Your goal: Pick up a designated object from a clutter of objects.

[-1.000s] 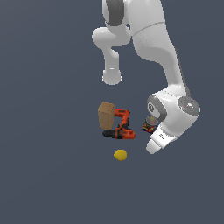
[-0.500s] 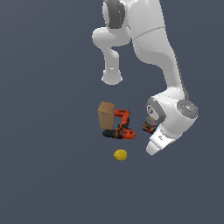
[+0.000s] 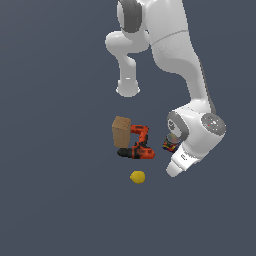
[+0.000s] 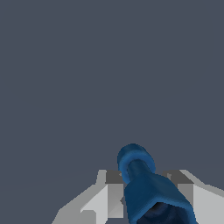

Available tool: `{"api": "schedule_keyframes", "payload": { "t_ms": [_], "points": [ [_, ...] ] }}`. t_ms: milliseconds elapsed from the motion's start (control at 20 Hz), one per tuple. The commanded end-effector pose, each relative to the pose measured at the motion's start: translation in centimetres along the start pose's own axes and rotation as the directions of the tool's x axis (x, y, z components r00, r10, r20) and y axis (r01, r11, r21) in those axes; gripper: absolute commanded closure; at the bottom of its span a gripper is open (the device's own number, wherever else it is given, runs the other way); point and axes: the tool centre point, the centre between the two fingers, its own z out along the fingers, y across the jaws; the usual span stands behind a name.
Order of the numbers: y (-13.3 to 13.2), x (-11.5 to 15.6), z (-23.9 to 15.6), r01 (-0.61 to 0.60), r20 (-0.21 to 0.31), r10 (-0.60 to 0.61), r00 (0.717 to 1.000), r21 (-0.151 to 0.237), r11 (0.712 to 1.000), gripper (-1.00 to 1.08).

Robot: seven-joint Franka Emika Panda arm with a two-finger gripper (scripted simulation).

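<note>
In the wrist view the designated object (image 4: 144, 183), a small bright blue bolt-like piece with a wider end, fills the space between my two grey fingers (image 4: 109, 192). My gripper (image 4: 146, 176) is shut on it, one finger on each side. In the exterior view the white arm (image 3: 197, 132) bends low at the right of the clutter of objects (image 3: 134, 145); there its bulk hides the fingers and the blue piece.
A tan box (image 3: 121, 131) stands beside an orange-and-black power drill (image 3: 137, 145). A multicoloured can (image 3: 170, 144) peeks out from behind the arm's wrist. A yellow lemon (image 3: 137, 177) lies nearer the camera. All rest on a flat dark grey floor.
</note>
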Motion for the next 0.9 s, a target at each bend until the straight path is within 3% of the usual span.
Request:
{"api": "schedule_keyframes", "payload": {
  "t_ms": [0,450,850],
  "points": [
    [0.2,-0.2,-0.3,0.000,-0.001,0.000,1.000,0.000,1.000,1.08],
    [1.9,-3.0,-3.2,0.000,-0.001,0.000,1.000,-0.001,1.000,1.08],
    [4.8,-7.9,-8.2,-0.001,0.000,0.001,1.000,-0.002,1.000,1.08]
  ]
}}
